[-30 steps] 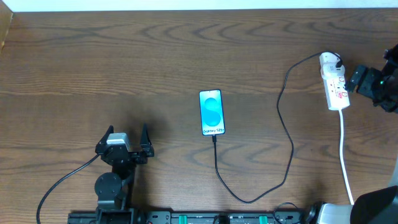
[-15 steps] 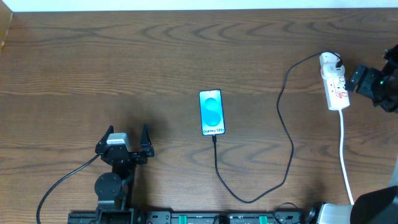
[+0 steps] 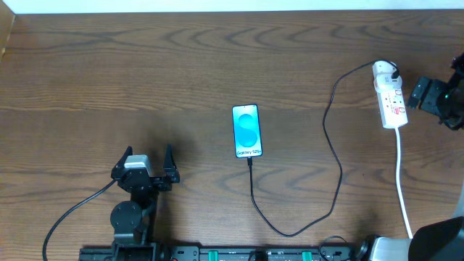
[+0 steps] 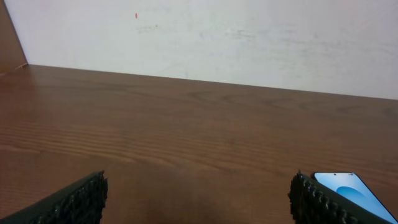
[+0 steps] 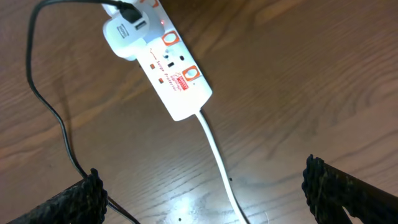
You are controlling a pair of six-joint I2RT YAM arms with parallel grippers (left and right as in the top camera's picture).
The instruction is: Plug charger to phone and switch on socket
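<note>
My left gripper (image 3: 148, 155) rests left of the slim blue-screened rectangular phone (image 3: 246, 131), my right gripper (image 5: 204, 177) far right; both jaws released, empty.

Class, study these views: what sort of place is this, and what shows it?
Probably a robotics test bench: a wooden table by a plain white wall, two robot arms, and a phone and power strip laid out.

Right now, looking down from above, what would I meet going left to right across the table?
The left gripper → phone → charger cable → socket → right gripper.
</note>
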